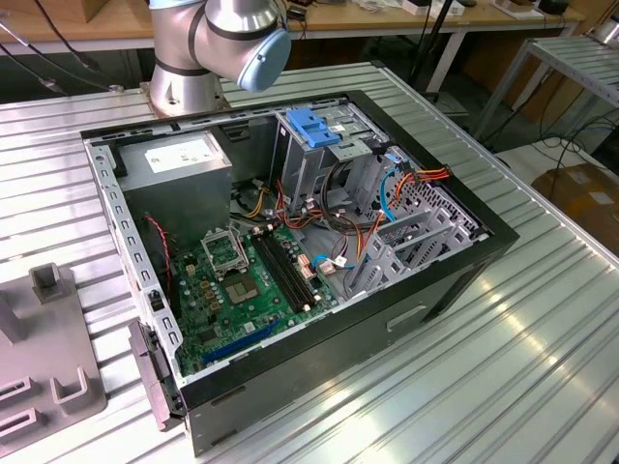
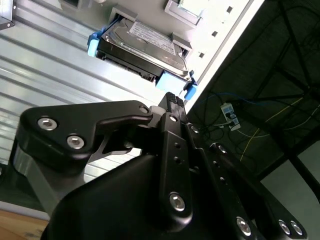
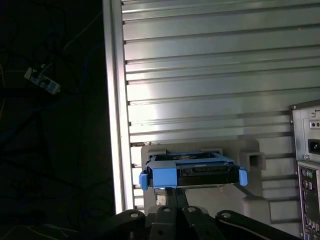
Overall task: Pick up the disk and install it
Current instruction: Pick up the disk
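Note:
The disk (image 3: 192, 172) is a grey metal drive in a bright blue carrier, resting in a grey holder (image 3: 252, 200) on the slatted aluminium table, close to the table's edge. In the second wrist view the disk (image 2: 142, 42) shows its metal face and blue rail ends. My gripper (image 3: 175, 191) hangs well above the disk. Its two black fingers are pressed together with nothing between them, and in the second wrist view the gripper (image 2: 172, 97) points at the disk's blue corner.
The open computer case (image 1: 464, 280) lies on the table, with a motherboard, cables and a metal drive cage topped by a blue latch (image 1: 314, 126). A grey fixture (image 1: 48, 367) stands at the exterior view's left. The case's rear panel (image 3: 307, 165) stands beside the holder.

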Controlling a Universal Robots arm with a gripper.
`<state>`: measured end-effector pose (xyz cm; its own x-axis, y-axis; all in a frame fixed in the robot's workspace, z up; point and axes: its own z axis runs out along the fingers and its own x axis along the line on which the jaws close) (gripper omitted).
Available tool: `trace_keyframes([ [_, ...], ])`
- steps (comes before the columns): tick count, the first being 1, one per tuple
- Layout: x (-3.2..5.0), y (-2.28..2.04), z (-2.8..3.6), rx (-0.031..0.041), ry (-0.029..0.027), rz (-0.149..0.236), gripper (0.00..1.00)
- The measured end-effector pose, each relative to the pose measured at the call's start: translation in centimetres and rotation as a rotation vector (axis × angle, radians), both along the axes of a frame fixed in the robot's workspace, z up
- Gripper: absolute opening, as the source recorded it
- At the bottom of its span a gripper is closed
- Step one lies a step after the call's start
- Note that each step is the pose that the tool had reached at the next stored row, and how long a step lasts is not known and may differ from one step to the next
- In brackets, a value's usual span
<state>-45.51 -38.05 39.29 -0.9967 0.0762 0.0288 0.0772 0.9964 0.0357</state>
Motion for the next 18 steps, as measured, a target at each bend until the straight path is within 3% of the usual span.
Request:
trace_keyframes([
  [10,-0.04,0.00,0.01,-0.0001,0.0001,0.009,0.11],
  [15,-0.04,0.00,0.00,0.0001,-0.0001,0.111,0.11],
  [18,-0.04,0.00,0.00,0.0000,0.0000,0.195,0.11],
])
